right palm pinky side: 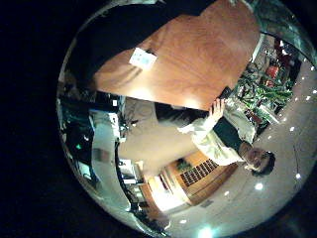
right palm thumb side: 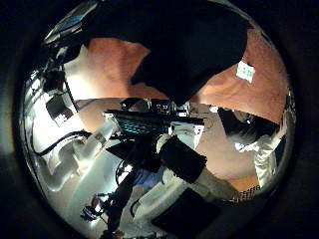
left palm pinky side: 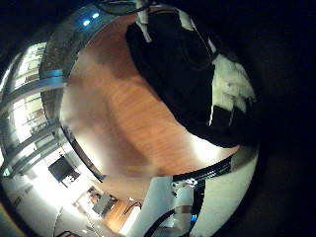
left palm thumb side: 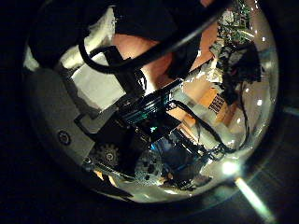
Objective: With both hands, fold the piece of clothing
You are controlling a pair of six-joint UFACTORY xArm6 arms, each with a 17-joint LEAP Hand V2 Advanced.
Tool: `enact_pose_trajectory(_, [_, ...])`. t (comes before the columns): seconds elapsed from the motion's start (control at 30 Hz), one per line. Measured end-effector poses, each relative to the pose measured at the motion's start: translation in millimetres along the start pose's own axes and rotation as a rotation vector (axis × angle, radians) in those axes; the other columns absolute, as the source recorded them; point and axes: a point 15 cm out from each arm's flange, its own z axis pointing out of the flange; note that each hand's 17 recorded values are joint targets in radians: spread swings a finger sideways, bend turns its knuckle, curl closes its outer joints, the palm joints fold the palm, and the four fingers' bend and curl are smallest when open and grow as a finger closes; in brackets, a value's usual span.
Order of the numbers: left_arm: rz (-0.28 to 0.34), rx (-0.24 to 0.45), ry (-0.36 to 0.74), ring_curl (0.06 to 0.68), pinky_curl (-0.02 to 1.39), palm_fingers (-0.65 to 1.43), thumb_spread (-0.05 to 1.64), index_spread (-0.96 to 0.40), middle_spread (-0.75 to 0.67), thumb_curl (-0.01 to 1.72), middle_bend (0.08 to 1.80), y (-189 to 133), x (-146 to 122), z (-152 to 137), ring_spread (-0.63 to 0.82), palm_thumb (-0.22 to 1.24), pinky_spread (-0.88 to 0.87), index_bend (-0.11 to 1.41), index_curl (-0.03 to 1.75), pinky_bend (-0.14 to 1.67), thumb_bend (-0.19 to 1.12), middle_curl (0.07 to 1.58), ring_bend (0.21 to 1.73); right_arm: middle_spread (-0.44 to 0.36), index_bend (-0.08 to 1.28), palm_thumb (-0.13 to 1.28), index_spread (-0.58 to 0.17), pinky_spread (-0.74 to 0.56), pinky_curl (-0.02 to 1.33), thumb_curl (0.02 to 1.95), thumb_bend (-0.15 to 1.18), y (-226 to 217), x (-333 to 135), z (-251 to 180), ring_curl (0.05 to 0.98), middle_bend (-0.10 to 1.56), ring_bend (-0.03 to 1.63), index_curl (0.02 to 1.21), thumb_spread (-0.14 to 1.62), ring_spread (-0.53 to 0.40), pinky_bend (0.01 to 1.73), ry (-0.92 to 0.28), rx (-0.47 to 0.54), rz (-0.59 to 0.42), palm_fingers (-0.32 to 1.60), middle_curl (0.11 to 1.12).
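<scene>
- The dark garment (left palm pinky side: pixel 193 84) lies on the wooden desk (left palm pinky side: pixel 118 109), directly below and in front of the left palm; it fills much of the little-finger-side view, so we judge it close to that hand.
- A black-and-white hand (left palm pinky side: pixel 229 87) rests over the garment's far edge in that view; we cannot tell which hand it is, and its fingers look roughly straight, though the view is too poor to be sure.
- From the right palm, the garment (right palm thumb side: pixel 184 45) lies ahead of the hand, spread across the desk (right palm thumb side: pixel 105 65), apparently a little farther off than from the left palm.
- A small white label (right palm pinky side: pixel 143 59) sits on the bare desk beside the garment, on the right hand's side.
- The garment's long axis cannot be read from these views.
- Whether either hand's fingers are wide, narrow or gripping cloth is not shown; we cannot tell.
- We judge that the coming move depends on each hand reaching a garment edge.
</scene>
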Motion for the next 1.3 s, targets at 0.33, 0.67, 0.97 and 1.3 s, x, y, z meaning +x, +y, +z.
enact_pose_trajectory(0.33, [0.013,-0.032,0.03,0.528,0.79,1.12,1.13,-0.66,-0.47,0.51,1.2,3.4,-2.4,-12.8,-0.4,0.68,-0.57,0.77,1.1,1.19,-0.02,0.85,1.45,-0.01,0.16,0.37,-0.252,0.28,0.27,0.26,-0.03,-58.0,-2.2,29.0,0.278,0.26,0.54,0.28,1.14,0.064,0.5,0.003,0.056,0.061,0.17,0.39])
enact_pose_trajectory(0.67, [0.027,-0.046,0.034,0.523,0.8,1.13,1.14,-0.68,-0.46,0.52,1.2,7.7,-1.5,-12.8,-0.4,0.67,-0.58,0.74,1.13,1.18,-0.02,0.84,1.44,-0.13,0.15,0.47,-0.28,-0.04,0.27,0.3,0.0,-87.3,-33.9,49.1,0.337,0.42,0.82,0.28,1.08,-0.163,0.67,0.049,0.046,0.026,0.78,0.45])
enact_pose_trajectory(0.97, [0.015,-0.04,0.04,0.521,0.81,1.13,1.14,-0.69,-0.46,0.52,1.21,12.0,-8.1,-16.3,-0.41,0.67,-0.58,0.73,1.14,1.16,-0.02,0.83,1.44,-0.248,0.6,0.74,-0.425,-0.29,0.48,0.38,0.03,-84.3,-19.5,32.2,0.515,0.82,1.11,0.51,1.07,-0.247,1.1,0.111,0.087,0.026,1.28,0.69])
enact_pose_trajectory(1.3, [0.011,-0.053,0.053,0.519,0.83,1.13,1.14,-0.69,-0.45,0.52,1.21,26.5,-15.3,-21.5,-0.41,0.66,-0.59,0.71,1.16,1.15,-0.02,0.83,1.44,-0.224,0.96,0.95,-0.379,-0.23,0.64,0.48,0.07,-61.8,7.9,-2.0,0.642,1.12,1.32,0.77,1.16,-0.232,1.31,0.099,0.161,0.061,1.11,0.86])
